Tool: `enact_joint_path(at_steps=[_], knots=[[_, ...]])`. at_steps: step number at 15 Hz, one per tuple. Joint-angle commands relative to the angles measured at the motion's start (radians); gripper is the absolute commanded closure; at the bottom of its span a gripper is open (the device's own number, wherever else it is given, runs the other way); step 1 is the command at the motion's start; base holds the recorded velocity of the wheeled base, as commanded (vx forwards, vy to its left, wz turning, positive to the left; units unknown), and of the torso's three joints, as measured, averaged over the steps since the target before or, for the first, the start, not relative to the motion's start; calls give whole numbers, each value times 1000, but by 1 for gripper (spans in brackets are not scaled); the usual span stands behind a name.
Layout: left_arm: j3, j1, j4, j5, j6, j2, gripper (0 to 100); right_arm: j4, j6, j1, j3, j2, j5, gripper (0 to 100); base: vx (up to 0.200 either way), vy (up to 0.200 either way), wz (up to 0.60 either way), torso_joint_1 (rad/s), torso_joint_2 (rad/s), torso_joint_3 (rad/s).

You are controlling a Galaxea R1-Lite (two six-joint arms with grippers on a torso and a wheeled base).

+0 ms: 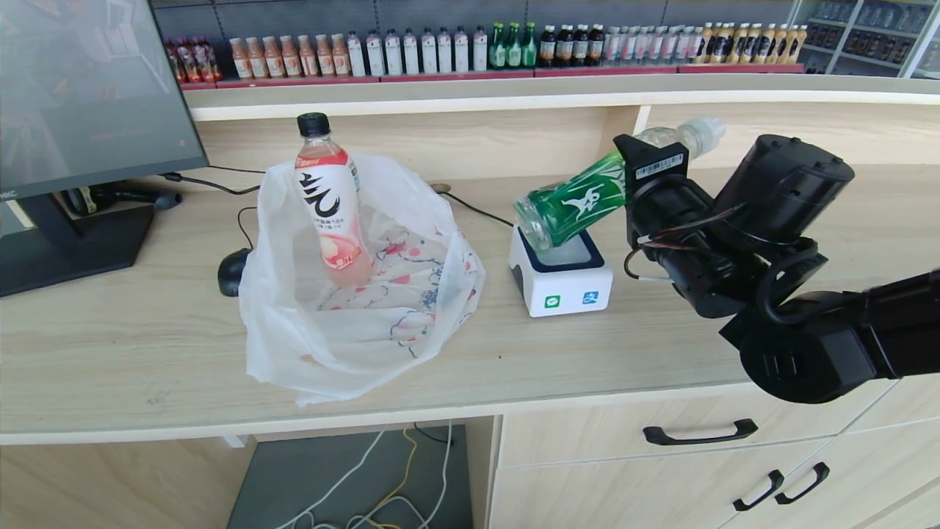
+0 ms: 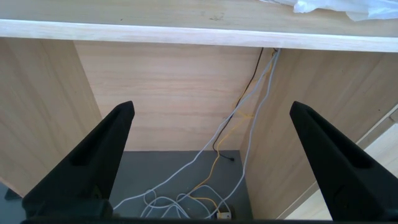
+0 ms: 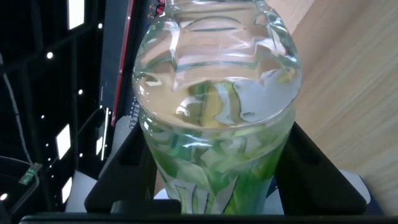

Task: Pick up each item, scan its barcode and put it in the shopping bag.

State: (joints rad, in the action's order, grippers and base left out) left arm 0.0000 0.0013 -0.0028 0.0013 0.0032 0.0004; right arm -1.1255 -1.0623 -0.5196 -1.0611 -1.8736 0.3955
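My right gripper [image 1: 630, 180] is clamping the green bottle [image 1: 580, 200] tilted above the scanner [image 1: 562, 283]; the slick plastic slipping risks a drop. The left gripper [image 2: 211, 109] is gaping, empty.

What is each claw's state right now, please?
Left claw: open, holding nothing.
Right claw: shut on the green-labelled clear plastic bottle.
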Motion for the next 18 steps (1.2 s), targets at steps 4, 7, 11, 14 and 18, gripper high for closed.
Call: enact_joint_path(at_steps=[4, 7, 11, 14, 18], knots=[[0, 0, 0, 0, 0, 0, 0, 0, 1, 13, 1, -2, 0, 100, 0, 0, 0, 0, 0, 0], [0, 0, 0, 0, 0, 0, 0, 0, 2, 16, 1, 1, -9, 100, 0, 0, 0, 0, 0, 0], [0, 0, 0, 0, 0, 0, 0, 0, 2, 19, 3, 7, -11, 100, 0, 0, 0, 0, 0, 0], [0, 0, 0, 0, 0, 0, 0, 4, 8, 18, -4, 8, -17, 100, 0, 0, 0, 0, 0, 0], [0, 0, 0, 0, 0, 0, 0, 20, 124, 15, -14, 74, -61, 100, 0, 0, 0, 0, 0, 0]])
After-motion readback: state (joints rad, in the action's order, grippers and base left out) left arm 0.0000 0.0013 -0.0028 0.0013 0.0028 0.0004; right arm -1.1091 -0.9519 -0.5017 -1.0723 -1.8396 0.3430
